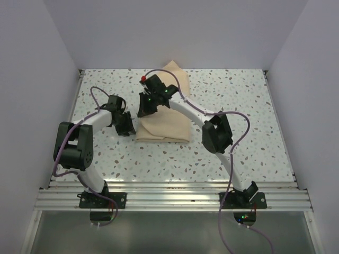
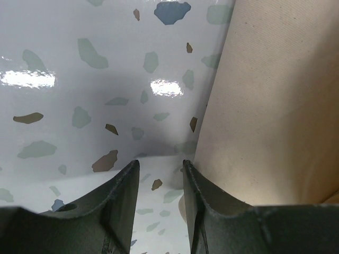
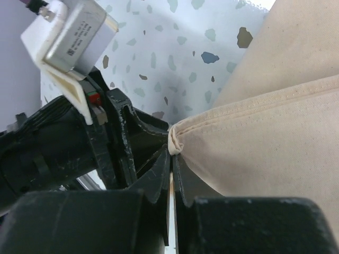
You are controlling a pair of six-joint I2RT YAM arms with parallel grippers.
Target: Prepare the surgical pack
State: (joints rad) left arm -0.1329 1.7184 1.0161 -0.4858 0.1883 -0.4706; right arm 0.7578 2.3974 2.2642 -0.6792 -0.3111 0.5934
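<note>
The tan wrap sheet (image 1: 164, 127) lies folded into a bundle at the table's middle, with one corner pointing to the far side. My right gripper (image 1: 144, 110) is shut on a bunched corner of the wrap (image 3: 265, 148) and holds it at the bundle's left side; the closed fingertips (image 3: 172, 151) pinch the cloth. My left gripper (image 1: 127, 127) is open and empty, low over the table just left of the wrap's edge (image 2: 270, 106), with bare tabletop between the fingers (image 2: 159, 164). The steel tray, scissors and gauze are hidden or out of view.
The speckled white tabletop (image 1: 238, 100) is walled by white panels at the back and sides. The left arm's wrist (image 3: 53, 153) sits very close to my right gripper. A metal rail (image 1: 169, 198) runs along the near edge.
</note>
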